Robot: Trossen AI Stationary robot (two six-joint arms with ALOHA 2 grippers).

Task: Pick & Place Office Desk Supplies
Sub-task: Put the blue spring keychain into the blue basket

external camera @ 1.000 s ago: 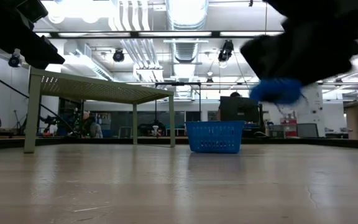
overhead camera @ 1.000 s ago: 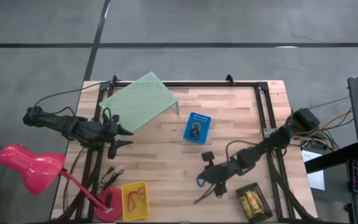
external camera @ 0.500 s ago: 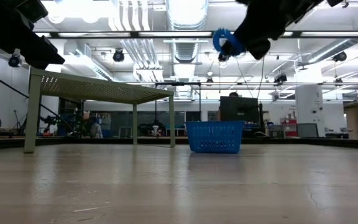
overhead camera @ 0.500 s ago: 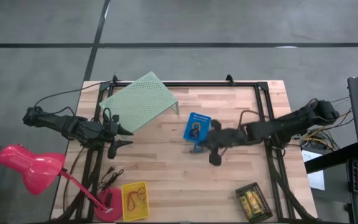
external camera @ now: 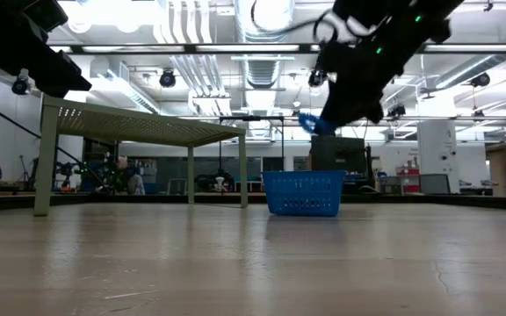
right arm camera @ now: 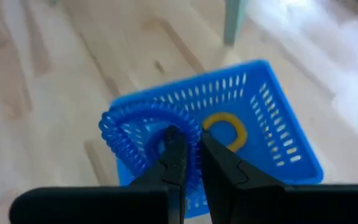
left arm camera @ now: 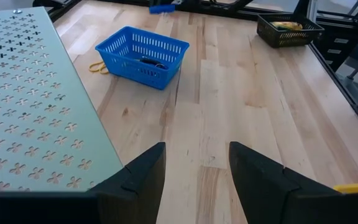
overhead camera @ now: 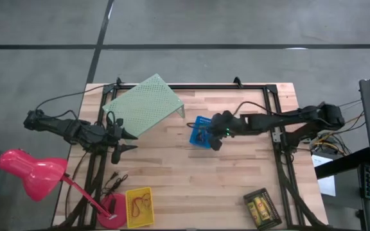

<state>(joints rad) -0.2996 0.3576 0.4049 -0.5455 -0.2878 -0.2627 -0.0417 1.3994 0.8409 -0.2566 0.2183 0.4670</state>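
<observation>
High view: right gripper (overhead camera: 212,138) is stretched out over the small blue plastic slotted bin (overhead camera: 203,131) mid-table, just off the pale green perforated metal riser (overhead camera: 144,104); left gripper (overhead camera: 128,140) is parked beside that riser at the left edge. Small yellow plastic bin (overhead camera: 139,206) at the near left edge has a thin tan-orange rubber band (overhead camera: 136,204) in it; small black plastic bin (overhead camera: 262,208) at the near right edge holds yellow-gold finger-sized pieces (overhead camera: 260,208). Low view: right gripper hangs above the blue bin, clear of it, with a blue coiled ring (external camera: 307,123) at its tip. Left wrist view: left fingers stand wide apart, nothing between them; the blue bin is ahead on the wood with dark items inside, and one rubber band lies loose on the table just beside it. Right wrist view: jaws pinched narrow on the blue coiled ring, directly over the blue bin, which already has an orange ring (right arm camera: 224,129) in it. My read: sorting is mostly done; the blue ring still needs releasing, and the loose band needs binning.
</observation>
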